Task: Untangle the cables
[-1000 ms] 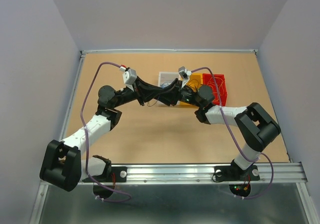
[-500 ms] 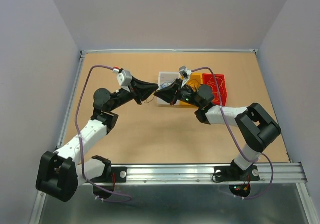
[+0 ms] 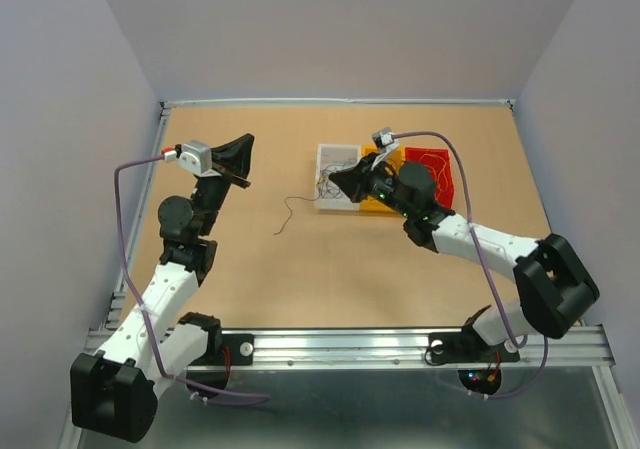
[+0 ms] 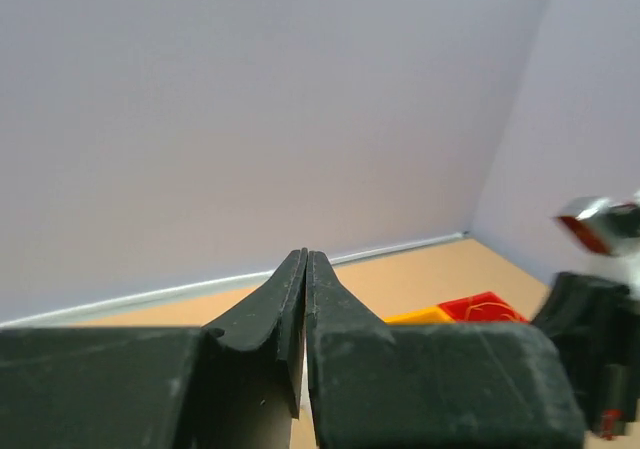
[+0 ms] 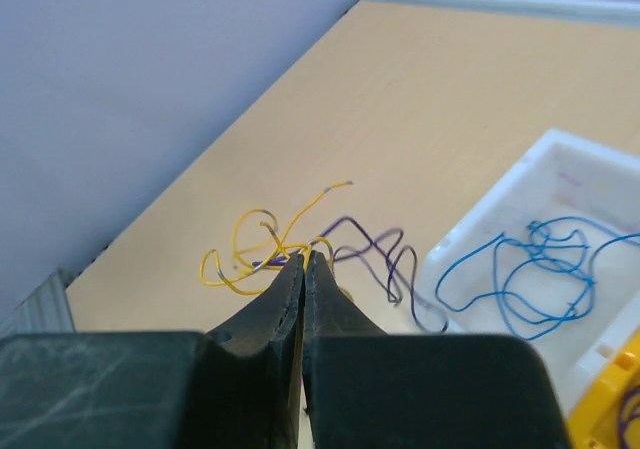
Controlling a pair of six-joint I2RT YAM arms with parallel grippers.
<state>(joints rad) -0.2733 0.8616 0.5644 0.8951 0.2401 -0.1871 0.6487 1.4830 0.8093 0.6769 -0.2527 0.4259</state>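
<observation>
The right gripper [image 5: 304,259] is found clamped on a tangle of yellow and dark cables [image 5: 250,241] just beside the white tray [image 5: 500,201], in which blue cables [image 5: 530,269] are lying, the left gripper [image 4: 305,257] is held aloft with tips pressed together, and one loose strand [image 3: 285,214] hangs from the tangle.

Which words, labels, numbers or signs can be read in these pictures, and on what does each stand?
No readable text in any view.
Faint marks inside the white tray: too blurred to read.
On the red tray and the yellow tray no lettering shows.
</observation>
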